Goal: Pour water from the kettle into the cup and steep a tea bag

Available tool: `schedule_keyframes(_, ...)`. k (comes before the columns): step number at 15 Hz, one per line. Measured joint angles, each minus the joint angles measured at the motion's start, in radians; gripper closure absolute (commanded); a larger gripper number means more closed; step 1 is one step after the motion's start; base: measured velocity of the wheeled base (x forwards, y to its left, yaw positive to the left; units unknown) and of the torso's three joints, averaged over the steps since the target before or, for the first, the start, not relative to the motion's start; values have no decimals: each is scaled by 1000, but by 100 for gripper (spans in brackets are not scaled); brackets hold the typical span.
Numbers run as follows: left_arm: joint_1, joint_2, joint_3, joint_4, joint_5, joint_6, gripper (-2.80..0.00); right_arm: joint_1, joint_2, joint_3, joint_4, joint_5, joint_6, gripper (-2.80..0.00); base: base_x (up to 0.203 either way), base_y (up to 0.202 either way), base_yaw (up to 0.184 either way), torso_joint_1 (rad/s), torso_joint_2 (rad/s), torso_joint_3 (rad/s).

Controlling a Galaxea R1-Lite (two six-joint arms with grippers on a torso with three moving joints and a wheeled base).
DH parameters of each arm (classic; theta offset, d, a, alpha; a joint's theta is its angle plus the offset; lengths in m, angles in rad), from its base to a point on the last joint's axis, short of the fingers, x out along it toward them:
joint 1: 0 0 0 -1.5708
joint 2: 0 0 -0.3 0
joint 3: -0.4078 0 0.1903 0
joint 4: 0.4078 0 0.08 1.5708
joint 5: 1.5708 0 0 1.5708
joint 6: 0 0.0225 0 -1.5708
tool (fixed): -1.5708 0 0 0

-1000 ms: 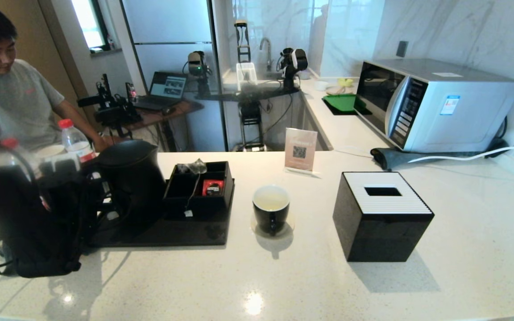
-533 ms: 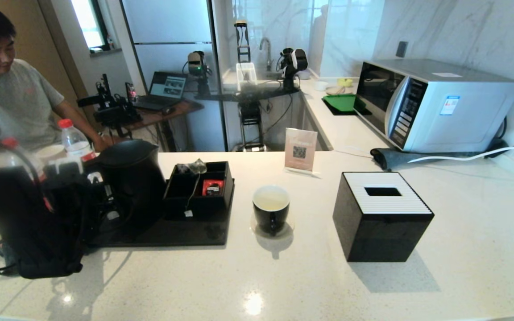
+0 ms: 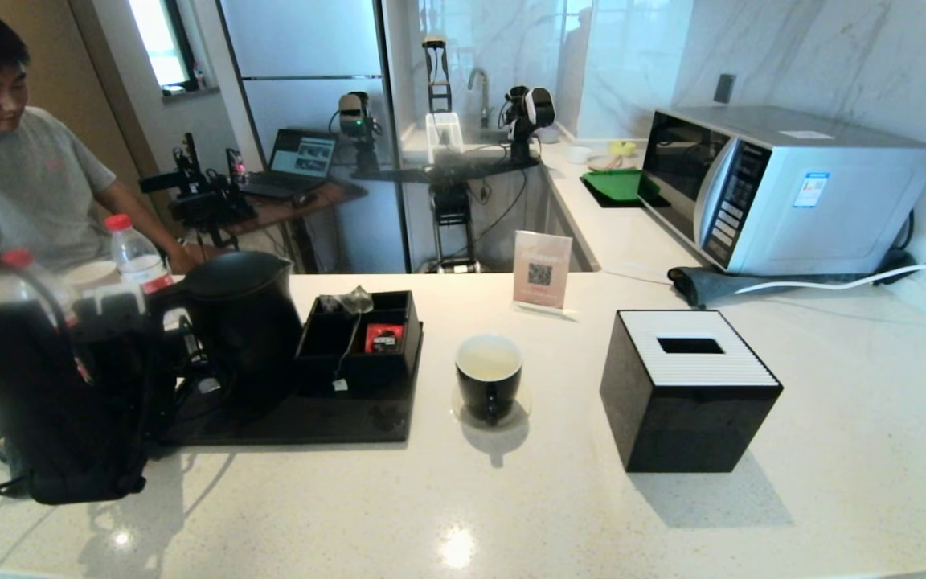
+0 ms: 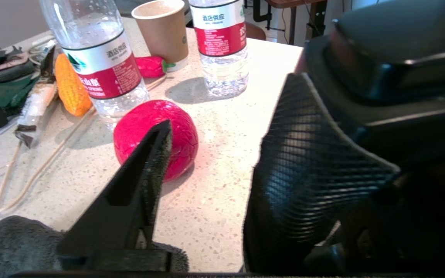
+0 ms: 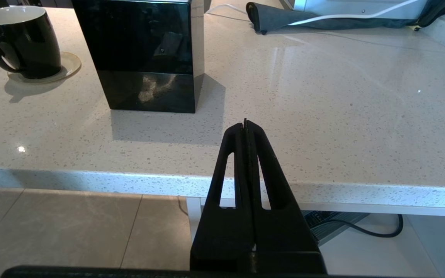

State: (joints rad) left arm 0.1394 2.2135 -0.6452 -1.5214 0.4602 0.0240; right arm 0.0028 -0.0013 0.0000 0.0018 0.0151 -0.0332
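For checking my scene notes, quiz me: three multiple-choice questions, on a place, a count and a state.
1. The cup stands: A on the floor; B on a coaster between tray and tissue box; C on a shelf.
2. Red-labelled bottles, left wrist view: A one; B two; C four.
3. The left gripper beside the kettle is: A open; B shut on the cup; C shut on a bottle.
B, coaster under it; B, two stand there; A, counter shows between its fingers. Right gripper: parked shut, off the counter's edge.
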Motion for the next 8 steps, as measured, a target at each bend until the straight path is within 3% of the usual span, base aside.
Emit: schedule_keyframes(8, -17, -77, 91, 0, -3, -2, -280, 0, 0, 0, 0, 0, 0, 0, 0, 0, 0, 0, 0, 0)
